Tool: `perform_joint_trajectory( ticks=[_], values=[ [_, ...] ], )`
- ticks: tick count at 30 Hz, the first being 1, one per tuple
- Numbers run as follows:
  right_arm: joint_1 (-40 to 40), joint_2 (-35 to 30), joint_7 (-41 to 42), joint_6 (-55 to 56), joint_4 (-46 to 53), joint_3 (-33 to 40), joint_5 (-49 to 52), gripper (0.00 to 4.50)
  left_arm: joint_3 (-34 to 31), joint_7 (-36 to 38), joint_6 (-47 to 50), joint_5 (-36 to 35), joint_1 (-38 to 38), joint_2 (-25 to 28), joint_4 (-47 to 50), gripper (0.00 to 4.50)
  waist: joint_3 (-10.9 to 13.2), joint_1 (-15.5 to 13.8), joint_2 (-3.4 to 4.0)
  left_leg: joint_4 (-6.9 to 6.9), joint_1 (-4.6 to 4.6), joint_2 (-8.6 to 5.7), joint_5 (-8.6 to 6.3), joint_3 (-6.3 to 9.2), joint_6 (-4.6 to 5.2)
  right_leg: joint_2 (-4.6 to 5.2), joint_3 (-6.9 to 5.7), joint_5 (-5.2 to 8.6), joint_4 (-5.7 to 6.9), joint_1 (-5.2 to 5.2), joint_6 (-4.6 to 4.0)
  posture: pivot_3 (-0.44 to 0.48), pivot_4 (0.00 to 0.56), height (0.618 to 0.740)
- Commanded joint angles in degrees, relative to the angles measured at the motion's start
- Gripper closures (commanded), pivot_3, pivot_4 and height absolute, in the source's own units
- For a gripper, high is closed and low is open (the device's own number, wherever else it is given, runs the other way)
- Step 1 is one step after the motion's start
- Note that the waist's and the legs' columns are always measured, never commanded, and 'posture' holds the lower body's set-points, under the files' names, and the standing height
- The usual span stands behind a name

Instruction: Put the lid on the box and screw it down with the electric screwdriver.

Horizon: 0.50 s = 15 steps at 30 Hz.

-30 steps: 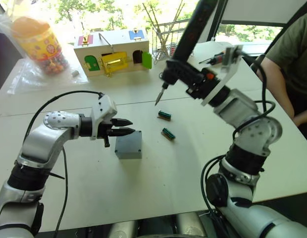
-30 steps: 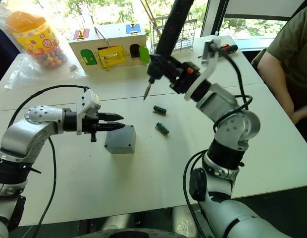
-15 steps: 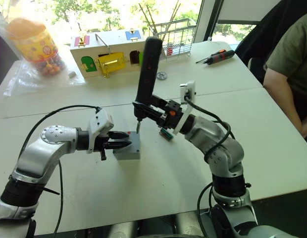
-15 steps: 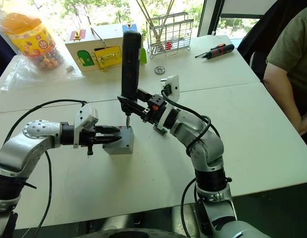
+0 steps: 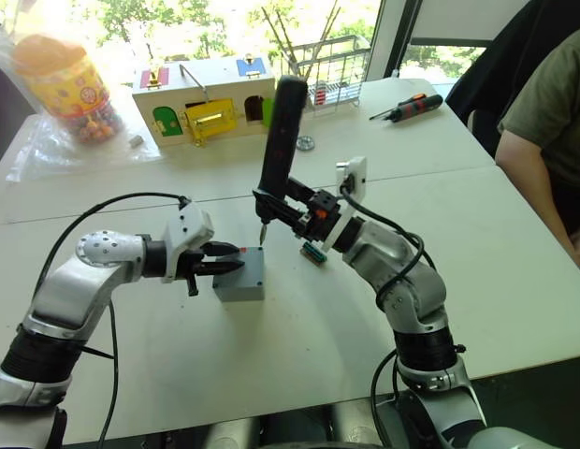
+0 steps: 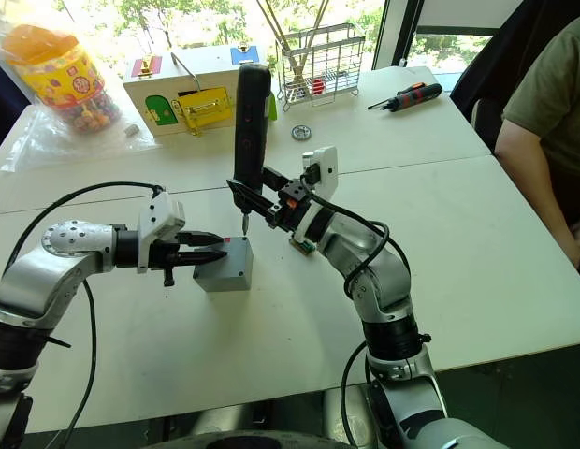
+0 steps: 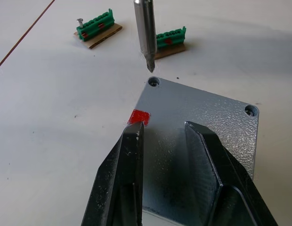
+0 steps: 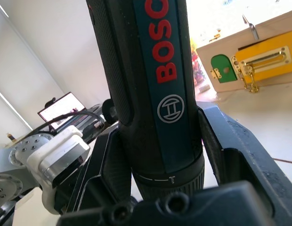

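— Where's it all at from your side?

— The box [image 5: 240, 274] sits on the table [image 5: 514, 243], a bit left of frame centre, and the lid [image 7: 202, 127] is already on top, flush as far as I can see. The left end effector [image 5: 226, 261] lies across the lid's left edge, its fingers [image 7: 127, 169] a little apart and not clamped on anything. I'd say it's only steadying the box.

— And the driver?

— The electric screwdriver [image 5: 279, 140] stands nearly upright in the right end effector [image 8: 155, 155], which is clamped round its lower barrel. Its bit hangs just above the lid's corner hole, not touching.

— Will that box stay put?

— I doubt it alone. It's small hard plastic, probably light, and it may skate or twist on the smooth table under torque. Holding it down from above, away from the corners, looks sensible. The driver's thick, stiff and top-heavy, so gripping it low seems right.

— Anything you can't make out?

— Whether a screw sits in that hole. The lid's far left corner is hidden by the left fingers. Two green terminal blocks [image 7: 96, 28] lie beyond, one apparently with a screw.
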<state>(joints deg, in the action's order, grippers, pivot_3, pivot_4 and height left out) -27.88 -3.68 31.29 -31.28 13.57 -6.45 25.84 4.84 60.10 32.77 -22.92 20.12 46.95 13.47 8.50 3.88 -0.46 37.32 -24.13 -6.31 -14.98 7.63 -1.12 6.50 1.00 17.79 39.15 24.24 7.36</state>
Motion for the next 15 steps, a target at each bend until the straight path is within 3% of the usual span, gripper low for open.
perform_joint_trajectory(
  ticks=[1,15],
  values=[
    [-0.64,0.38,0.24,2.16,2.66,-0.65,0.49,2.70,1.55,0.32,-0.24,1.70,-0.51,0.21,-0.76,3.14,0.00,-0.02,0.00,0.00,0.00,0.00,0.00,0.00,0.00,0.00,0.00,0.00,0.00,0.00,0.00,0.000,0.150,0.740],
    [0.54,-0.89,0.85,6.95,-0.29,-3.73,-4.13,2.70,1.45,0.99,0.03,1.45,-0.82,0.17,-0.26,3.14,-0.02,-0.02,0.00,0.00,0.08,0.00,0.00,0.00,0.00,-0.02,0.00,0.00,0.00,-0.07,0.00,0.000,0.150,0.740]
  ],
)
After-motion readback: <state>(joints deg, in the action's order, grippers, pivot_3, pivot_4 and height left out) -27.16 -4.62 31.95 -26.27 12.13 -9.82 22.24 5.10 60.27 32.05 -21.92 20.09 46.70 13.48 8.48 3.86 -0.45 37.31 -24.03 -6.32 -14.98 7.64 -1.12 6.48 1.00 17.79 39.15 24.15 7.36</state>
